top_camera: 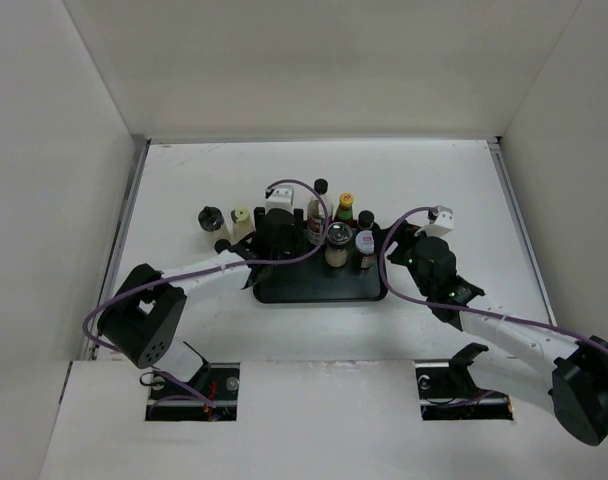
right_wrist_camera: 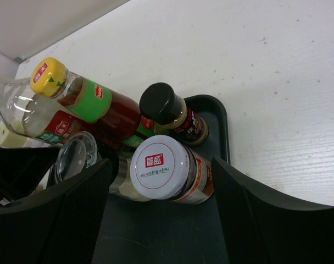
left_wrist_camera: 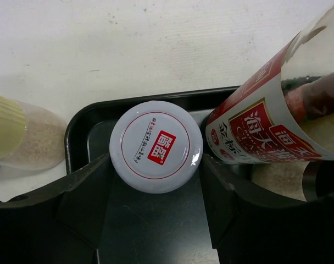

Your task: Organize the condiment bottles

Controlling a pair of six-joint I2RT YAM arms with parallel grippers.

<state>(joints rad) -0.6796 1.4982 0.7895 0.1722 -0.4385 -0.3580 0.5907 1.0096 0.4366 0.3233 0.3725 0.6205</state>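
Note:
A black tray [top_camera: 319,288] holds several condiment bottles: a tall black-capped bottle [top_camera: 321,187], a yellow-capped green-necked bottle [top_camera: 345,201], a silver-lidded jar [top_camera: 338,236] and a white-lidded jar [top_camera: 364,241]. My left gripper [top_camera: 277,228] is at the tray's back left corner [left_wrist_camera: 79,125]. Its jaws touch both sides of another white-lidded jar [left_wrist_camera: 156,146]. My right gripper [top_camera: 394,245] is open, its fingers [right_wrist_camera: 233,192] standing apart to the right of the white-lidded jar [right_wrist_camera: 159,168]. The yellow-capped bottle [right_wrist_camera: 73,91] and a black-capped jar [right_wrist_camera: 161,104] stand behind that jar.
A black-lidded jar [top_camera: 210,217] and a cream-lidded jar [top_camera: 241,216] stand on the white table left of the tray; the cream-lidded jar also shows in the left wrist view [left_wrist_camera: 13,135]. A red-labelled clear bottle [left_wrist_camera: 271,110] stands close to my left gripper's right finger. White walls enclose the table.

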